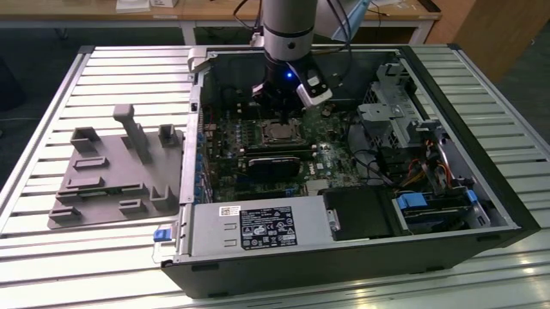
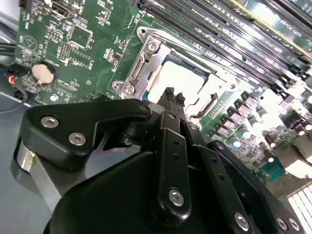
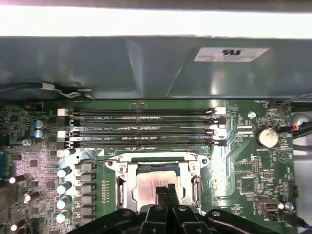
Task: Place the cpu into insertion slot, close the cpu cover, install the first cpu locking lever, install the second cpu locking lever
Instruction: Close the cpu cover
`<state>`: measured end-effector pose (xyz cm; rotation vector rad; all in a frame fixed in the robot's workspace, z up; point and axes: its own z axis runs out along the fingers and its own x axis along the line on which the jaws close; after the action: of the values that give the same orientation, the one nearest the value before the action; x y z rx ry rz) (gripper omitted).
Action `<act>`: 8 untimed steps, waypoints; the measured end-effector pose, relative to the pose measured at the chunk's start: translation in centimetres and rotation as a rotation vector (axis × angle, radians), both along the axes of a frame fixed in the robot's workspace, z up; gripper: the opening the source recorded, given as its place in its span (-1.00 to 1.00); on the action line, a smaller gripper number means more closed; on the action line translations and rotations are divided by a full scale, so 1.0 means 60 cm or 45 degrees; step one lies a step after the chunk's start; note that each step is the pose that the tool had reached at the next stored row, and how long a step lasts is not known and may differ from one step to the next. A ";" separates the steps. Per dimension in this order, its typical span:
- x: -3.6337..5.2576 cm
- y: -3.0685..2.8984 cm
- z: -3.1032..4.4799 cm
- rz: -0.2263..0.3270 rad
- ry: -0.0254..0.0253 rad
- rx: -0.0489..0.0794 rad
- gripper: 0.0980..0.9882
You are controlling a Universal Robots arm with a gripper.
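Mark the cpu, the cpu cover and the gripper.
the cpu (image 3: 148, 184): first wrist view, on its silver top.
the cpu cover (image 3: 122, 183): first wrist view, on one side bar of its metal frame.
the gripper (image 3: 166, 188): first wrist view, midway between its fingertips.

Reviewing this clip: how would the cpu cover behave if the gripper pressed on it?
The cpu cover looks like thin sheet metal, so probably light and slightly springy. Screws show at its corners, so it would likely stay put rather than slide. Its bare shiny surface may be slippery under the gripper.
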<state>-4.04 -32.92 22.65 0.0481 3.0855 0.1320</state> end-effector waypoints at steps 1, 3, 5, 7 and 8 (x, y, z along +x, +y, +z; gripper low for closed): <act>0.000 0.0000 0.004 0.000 -0.0002 0.000 -0.99; 0.000 0.0000 0.012 0.000 0.0000 0.000 -0.99; 0.000 0.0000 0.019 0.000 0.0000 0.000 -0.99; 0.000 0.0000 0.025 0.000 0.0000 0.000 -0.99; 0.000 0.0000 0.028 0.000 0.0000 0.000 -0.99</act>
<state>-4.02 -32.92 24.33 0.0480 3.0855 0.1321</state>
